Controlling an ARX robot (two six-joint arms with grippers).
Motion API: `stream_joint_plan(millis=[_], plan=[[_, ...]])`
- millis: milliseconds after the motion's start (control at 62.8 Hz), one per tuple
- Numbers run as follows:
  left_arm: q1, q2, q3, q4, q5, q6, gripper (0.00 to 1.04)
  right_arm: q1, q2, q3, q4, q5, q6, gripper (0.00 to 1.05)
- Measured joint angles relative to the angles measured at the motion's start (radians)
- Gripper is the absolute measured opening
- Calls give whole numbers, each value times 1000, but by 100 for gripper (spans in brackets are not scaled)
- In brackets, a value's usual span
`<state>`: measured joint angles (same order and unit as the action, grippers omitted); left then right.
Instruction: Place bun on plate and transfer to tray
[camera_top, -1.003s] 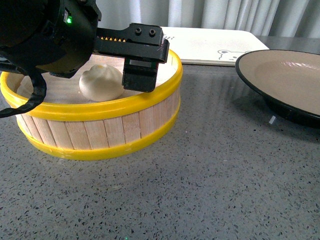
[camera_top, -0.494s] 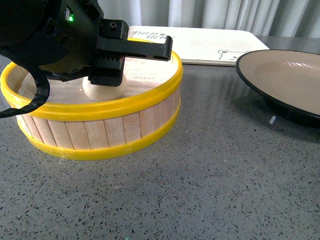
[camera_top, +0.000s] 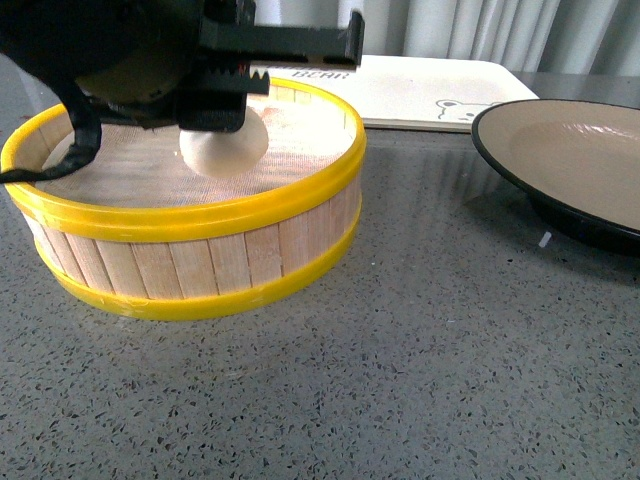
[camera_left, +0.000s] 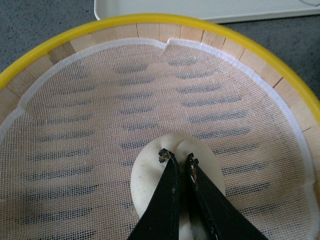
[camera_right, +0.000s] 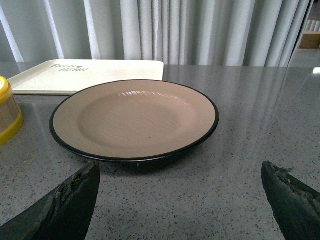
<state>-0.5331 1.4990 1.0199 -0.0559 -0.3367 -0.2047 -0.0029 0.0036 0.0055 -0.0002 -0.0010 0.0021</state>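
Note:
The white bun (camera_top: 224, 148) hangs just above the mesh floor of the steamer basket, with my left gripper (camera_top: 222, 95) shut on its top. In the left wrist view the two black fingers (camera_left: 170, 200) pinch the bun (camera_left: 147, 175) at its peak, nearly touching. The black-rimmed plate (camera_top: 560, 150) stands empty at the right; the right wrist view shows the plate (camera_right: 135, 117) just ahead of my open right gripper (camera_right: 180, 197), whose fingers hold nothing. The cream tray (camera_top: 420, 85) with the bear drawing lies at the back.
The yellow-rimmed wooden steamer basket (camera_top: 200, 260) fills the left of the grey speckled counter (camera_top: 400, 380); white mesh cloth (camera_left: 100, 100) lines its floor. Pale curtains hang behind the tray.
My left gripper swung over the bun, shut on it and rose, lifting the bun off the mesh. The plate and tray have not moved.

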Motion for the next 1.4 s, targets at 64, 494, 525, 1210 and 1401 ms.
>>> stream_joint_plan(millis=[64,494,525,1210,1401], plan=[[0,-5,26,-11,3,0,4,0,0,0,0,0,0,96],[-115,149,457,-5,62,74,4,0,0,0,0,0,0,96],[-132,175,500,-5,74,91,4,0,0,0,0,0,0,96],[-340,615,836,-32,200,236,4,0,0,0,0,0,0,96],[-340,621,814,-51,180,290,4,0,0,0,0,0,0,96]])
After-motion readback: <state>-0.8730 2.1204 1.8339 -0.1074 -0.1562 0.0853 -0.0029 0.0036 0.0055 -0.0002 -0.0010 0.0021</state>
